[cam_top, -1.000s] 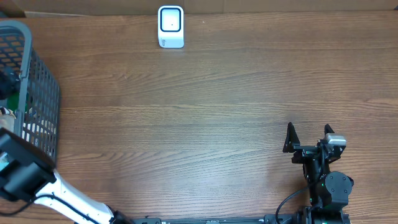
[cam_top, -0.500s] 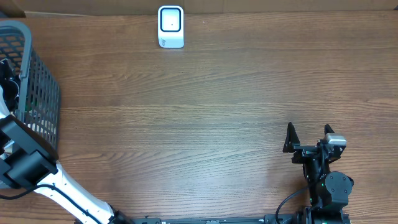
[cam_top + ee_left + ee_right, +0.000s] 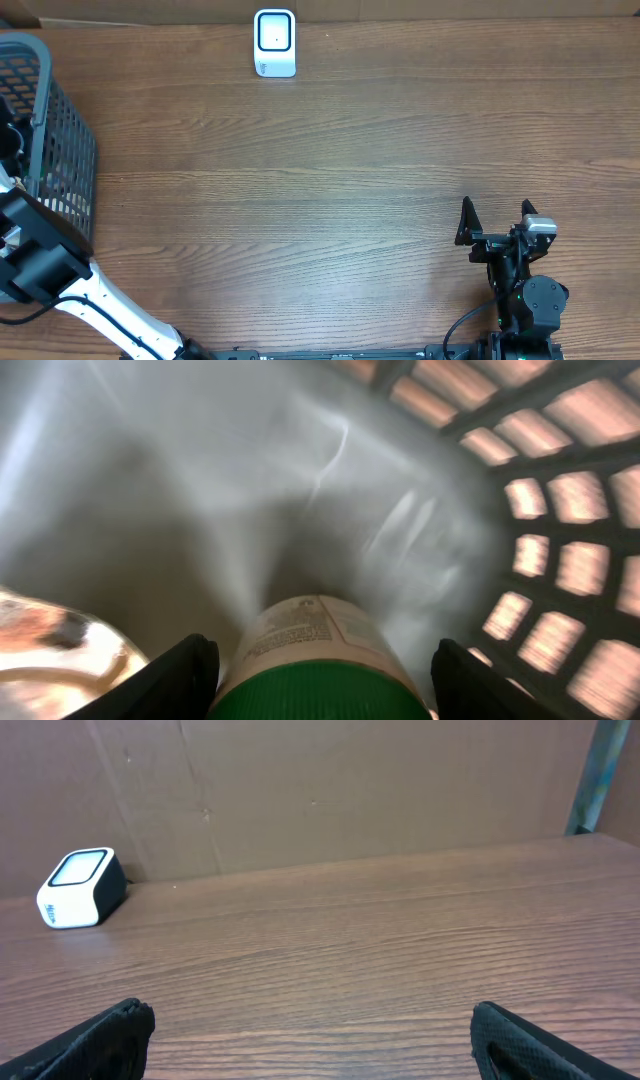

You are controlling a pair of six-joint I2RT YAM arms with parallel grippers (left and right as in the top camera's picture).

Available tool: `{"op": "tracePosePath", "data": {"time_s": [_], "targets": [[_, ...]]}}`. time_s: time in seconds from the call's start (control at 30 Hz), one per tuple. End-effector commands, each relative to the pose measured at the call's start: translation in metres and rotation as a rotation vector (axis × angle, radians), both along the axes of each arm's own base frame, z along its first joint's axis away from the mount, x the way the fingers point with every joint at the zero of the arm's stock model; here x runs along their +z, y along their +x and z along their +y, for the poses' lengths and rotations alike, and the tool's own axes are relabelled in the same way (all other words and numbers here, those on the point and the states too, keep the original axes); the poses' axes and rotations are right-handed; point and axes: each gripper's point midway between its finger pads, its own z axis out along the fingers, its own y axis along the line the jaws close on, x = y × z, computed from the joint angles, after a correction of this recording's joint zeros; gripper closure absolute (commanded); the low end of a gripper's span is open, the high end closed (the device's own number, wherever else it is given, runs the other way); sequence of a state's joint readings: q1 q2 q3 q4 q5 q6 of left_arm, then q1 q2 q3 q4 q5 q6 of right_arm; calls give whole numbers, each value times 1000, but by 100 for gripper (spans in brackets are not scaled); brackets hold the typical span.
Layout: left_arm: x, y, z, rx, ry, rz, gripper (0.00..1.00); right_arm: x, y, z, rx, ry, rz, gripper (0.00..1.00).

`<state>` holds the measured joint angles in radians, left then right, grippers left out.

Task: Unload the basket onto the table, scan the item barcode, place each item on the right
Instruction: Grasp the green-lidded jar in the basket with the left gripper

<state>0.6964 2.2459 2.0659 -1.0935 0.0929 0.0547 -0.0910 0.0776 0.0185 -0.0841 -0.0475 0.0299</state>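
**Figure.** The left gripper (image 3: 325,682) straddled a green-lidded canister (image 3: 305,640) standing inside the mesh basket (image 3: 560,510). Whether its fingers (image 3: 190,675) were pinching the canister could not be told. The canister looked rigid and probably light, with a smooth printed wall likely to slip, so a hold across the lid (image 3: 310,698) or just below it seemed soundest. A glossy wrapped packet (image 3: 50,650) lay close beside the canister in the same basket. Farther off, the right gripper (image 3: 310,1015) rested splayed and empty over the table (image 3: 350,180). The white scanner (image 3: 274,42) stood at the table's far edge.
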Motion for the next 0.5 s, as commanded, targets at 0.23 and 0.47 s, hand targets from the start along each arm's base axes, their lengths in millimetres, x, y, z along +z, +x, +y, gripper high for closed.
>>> {"op": "tracePosePath", "data": {"time_s": [0.23,0.47], "targets": [[146,14,16,110,136,-248,57,-3,0,-1,-6,0,2,0],[267,-8,-22,59,233,-481,58,-3,0,-1,-6,0,2,0]]}}
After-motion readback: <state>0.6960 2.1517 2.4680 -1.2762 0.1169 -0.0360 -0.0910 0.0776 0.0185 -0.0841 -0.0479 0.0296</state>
